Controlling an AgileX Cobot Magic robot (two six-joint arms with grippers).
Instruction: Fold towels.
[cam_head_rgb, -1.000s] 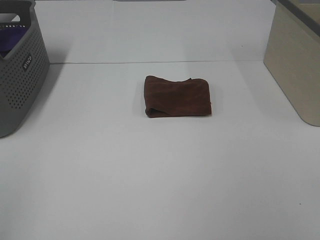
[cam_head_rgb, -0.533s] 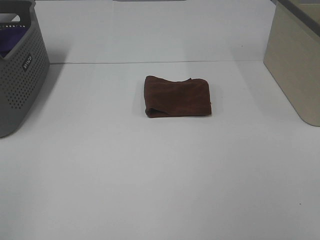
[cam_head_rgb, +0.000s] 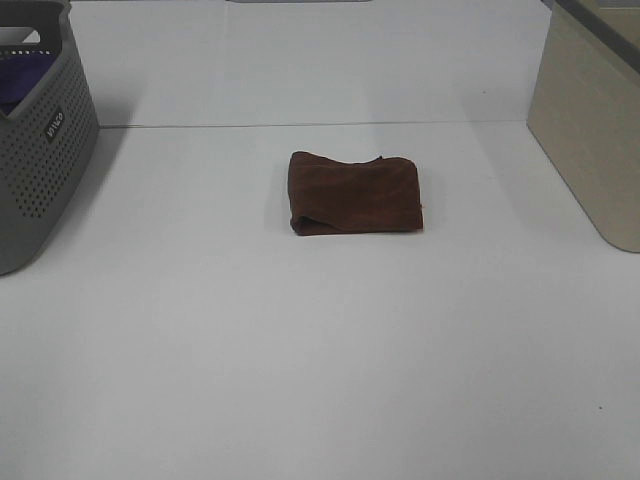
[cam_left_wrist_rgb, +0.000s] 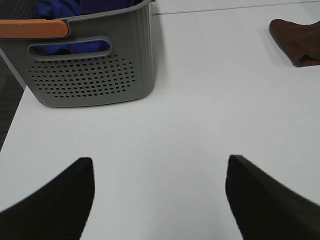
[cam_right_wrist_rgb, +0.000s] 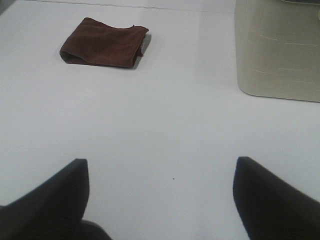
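The dark reddish-brown towel (cam_head_rgb: 354, 193) lies folded into a small rectangle on the white table, in the middle of the exterior view. It also shows in the left wrist view (cam_left_wrist_rgb: 298, 41) and in the right wrist view (cam_right_wrist_rgb: 103, 43). Neither arm shows in the exterior view. My left gripper (cam_left_wrist_rgb: 159, 200) is open and empty over bare table, far from the towel and close to the grey basket. My right gripper (cam_right_wrist_rgb: 161, 200) is open and empty over bare table, well short of the towel.
A grey perforated basket (cam_head_rgb: 40, 140) with a purple cloth (cam_left_wrist_rgb: 75, 7) inside stands at the left edge. A beige bin (cam_head_rgb: 592, 125) stands at the right; it also shows in the right wrist view (cam_right_wrist_rgb: 277, 47).
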